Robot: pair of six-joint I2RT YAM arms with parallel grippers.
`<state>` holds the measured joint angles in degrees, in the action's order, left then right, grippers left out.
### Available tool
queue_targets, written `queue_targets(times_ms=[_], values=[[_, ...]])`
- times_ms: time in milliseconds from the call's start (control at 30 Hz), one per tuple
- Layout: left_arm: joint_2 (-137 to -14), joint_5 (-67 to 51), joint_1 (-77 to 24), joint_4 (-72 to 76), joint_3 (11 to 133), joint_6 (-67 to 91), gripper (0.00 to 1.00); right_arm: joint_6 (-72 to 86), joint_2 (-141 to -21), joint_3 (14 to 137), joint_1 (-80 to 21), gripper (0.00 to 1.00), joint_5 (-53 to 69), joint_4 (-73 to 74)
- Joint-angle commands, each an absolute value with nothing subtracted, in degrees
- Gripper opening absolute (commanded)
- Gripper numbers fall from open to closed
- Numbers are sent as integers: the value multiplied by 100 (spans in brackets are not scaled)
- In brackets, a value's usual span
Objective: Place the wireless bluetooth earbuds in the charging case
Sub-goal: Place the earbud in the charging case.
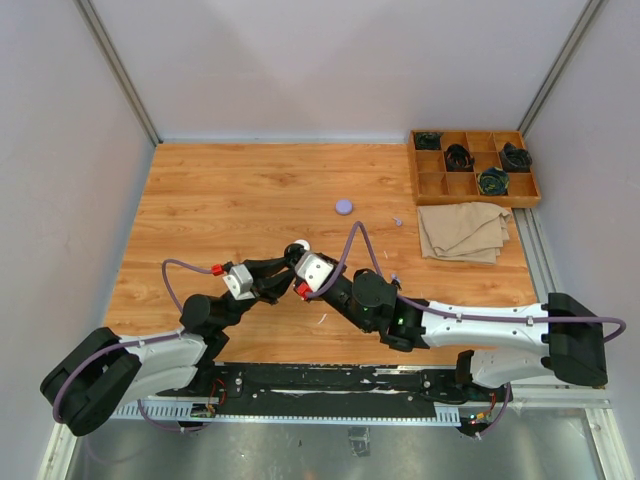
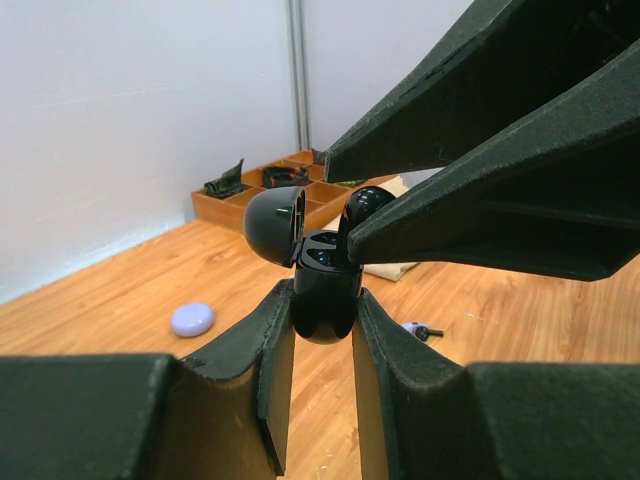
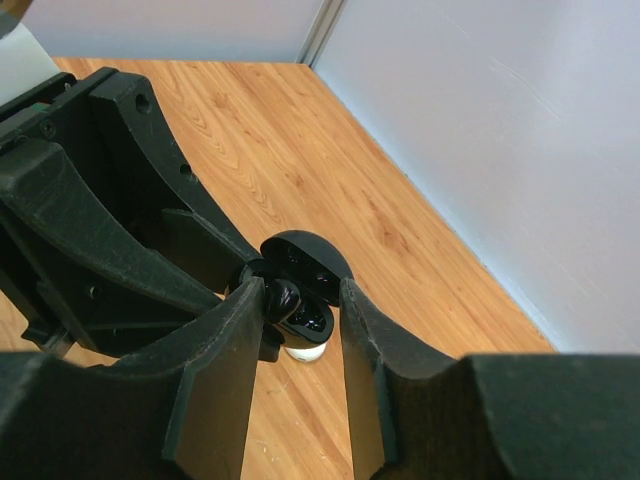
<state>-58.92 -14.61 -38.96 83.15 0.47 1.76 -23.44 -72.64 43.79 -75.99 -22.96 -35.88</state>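
The right end effector (image 3: pixel 300 295) pinches a black earbud (image 3: pixel 281 298) just over the open charging case (image 2: pixel 326 312). The left end effector (image 2: pixel 324 295) clamps the case by its lower half, lid (image 2: pixel 276 226) tipped back. Both hang above the worktop (image 1: pixel 220 200), midway between its side edges and nearer the near edge.

I'd keep the case dead still, tilt the bud until it lines up with its socket, lower slowly, and release only once it seats.

The fingers hide the sockets, so I can't tell whether the other is filled. A white round thing (image 1: pixel 300 245) beneath is half covered.
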Motion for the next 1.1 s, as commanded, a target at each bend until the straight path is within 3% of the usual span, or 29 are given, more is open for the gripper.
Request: queue_targets(times_ms=[0, 667, 1067], values=[[-5888, -1398, -3872, 8704, -369, 202, 0, -1995, -7221, 4495, -7547, 38, -2176, -3119], [-6151, -1411, -3876, 8658, -256, 281, 0, -1528, -6273, 4817, -7304, 54, -1202, -2016], [-6093, -1500, -3876, 8684, -266, 290, 0, -1298, -6030, 4896, -6483, 55, -1129, -1164]])
